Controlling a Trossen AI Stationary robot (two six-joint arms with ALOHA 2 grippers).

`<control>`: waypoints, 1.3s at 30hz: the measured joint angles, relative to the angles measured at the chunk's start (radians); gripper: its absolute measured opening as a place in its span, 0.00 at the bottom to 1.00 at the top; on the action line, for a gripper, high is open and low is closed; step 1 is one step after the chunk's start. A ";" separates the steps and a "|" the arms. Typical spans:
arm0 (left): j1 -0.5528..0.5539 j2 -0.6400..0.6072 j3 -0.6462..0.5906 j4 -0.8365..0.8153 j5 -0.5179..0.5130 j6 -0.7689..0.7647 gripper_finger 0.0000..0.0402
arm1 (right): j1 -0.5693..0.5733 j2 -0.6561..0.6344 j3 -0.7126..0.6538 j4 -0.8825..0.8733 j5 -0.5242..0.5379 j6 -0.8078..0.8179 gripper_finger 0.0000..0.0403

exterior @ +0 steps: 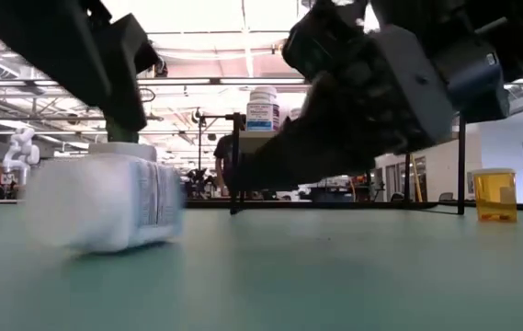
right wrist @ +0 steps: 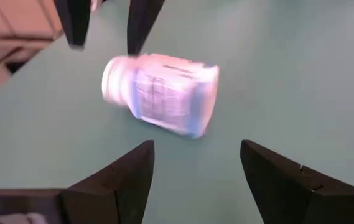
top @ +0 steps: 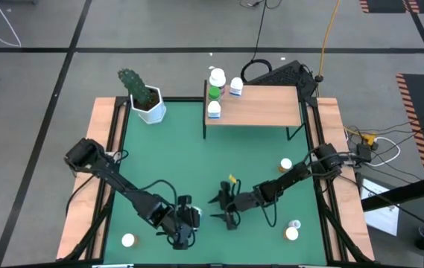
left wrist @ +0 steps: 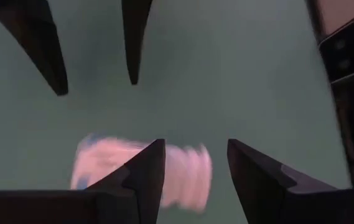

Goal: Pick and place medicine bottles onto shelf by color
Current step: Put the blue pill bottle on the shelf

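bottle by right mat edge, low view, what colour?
Orange bottle, standing upright on the mat; low view shows it best.

No print on any bottle label is legible.

I see a matt green table mat (top: 197, 171) edged by pale wood side strips (top: 101, 149). The shelf (top: 264, 106) is smooth light wood on thin black metal legs. The lying bottle (right wrist: 164, 93) looks like white plastic with a paper label.
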State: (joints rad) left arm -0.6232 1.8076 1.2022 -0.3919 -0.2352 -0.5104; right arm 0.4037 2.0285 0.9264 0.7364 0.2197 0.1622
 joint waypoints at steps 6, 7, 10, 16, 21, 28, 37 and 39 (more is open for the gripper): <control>-0.002 -0.001 0.000 -0.085 -0.005 -0.043 0.44 | -0.027 -0.004 0.001 -0.018 0.046 0.026 0.56; -0.001 -0.001 0.000 -0.106 -0.020 -0.046 0.44 | -0.025 -0.004 0.001 -0.019 0.043 0.015 0.56; -0.008 -0.001 0.000 -0.171 -0.062 -0.004 0.44 | -0.013 -0.004 0.001 -0.022 0.037 -0.009 0.56; -0.026 -0.004 0.000 -0.201 -0.140 0.212 0.44 | -0.004 -0.004 0.001 -0.023 0.038 -0.032 0.56; 0.002 -0.007 0.000 -0.143 -0.141 0.206 0.48 | -0.005 -0.004 0.001 -0.024 0.038 -0.032 0.56; 0.057 -0.007 -0.020 -0.127 0.027 0.079 0.67 | -0.005 -0.004 0.000 -0.040 0.037 -0.019 0.56; 0.081 -0.007 -0.078 -0.144 0.011 -0.004 0.72 | -0.005 -0.004 0.000 -0.039 0.037 -0.017 0.56; 0.080 -0.007 -0.083 -0.145 0.009 -0.001 0.65 | -0.005 -0.004 0.000 -0.039 0.037 -0.011 0.56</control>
State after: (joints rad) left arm -0.5433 1.8004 1.1191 -0.5371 -0.2264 -0.5112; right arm 0.3992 2.0243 0.9264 0.6971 0.2569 0.1517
